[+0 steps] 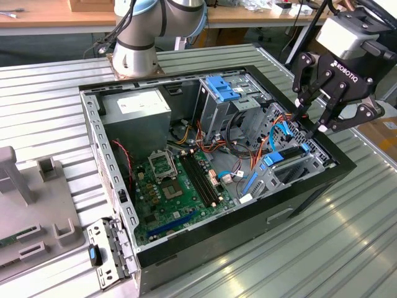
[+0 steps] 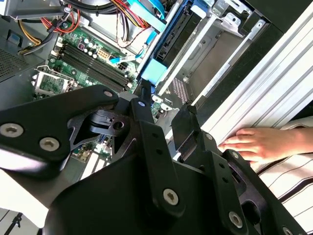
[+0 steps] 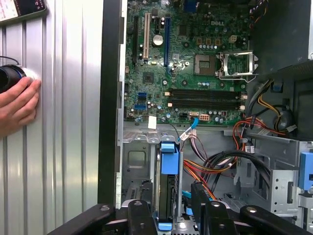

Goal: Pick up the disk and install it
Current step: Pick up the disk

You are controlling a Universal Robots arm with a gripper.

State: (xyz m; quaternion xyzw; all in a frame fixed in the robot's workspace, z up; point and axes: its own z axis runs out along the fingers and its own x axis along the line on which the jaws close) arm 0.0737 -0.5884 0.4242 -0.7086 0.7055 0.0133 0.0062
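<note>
The disk [image 3: 167, 188], a dark drive between bright blue rails with a blue end tab, stands on edge in the metal bay at the front of the open computer case [image 1: 347, 162]. In the exterior view the disk [image 1: 286, 154] lies in the bay on that view's right. My gripper [image 1: 310, 123] hangs just above it, open. In the first wrist view my gripper [image 3: 171, 215] straddles the disk, with a gap showing on one side. In the second wrist view my gripper [image 2: 165, 110] is close to the blue tab [image 2: 154, 71], holding nothing.
A person's hand [image 2: 259, 142] rests on the ribbed metal table [image 3: 73, 147] beside the case. Inside are the green motherboard [image 1: 177, 186], a grey box with a white label [image 1: 139, 115], a blue-topped grey cage [image 1: 217, 99] and loose cables [image 1: 242, 143]. A grey fixture [image 1: 25, 205] stands at the exterior view's left.
</note>
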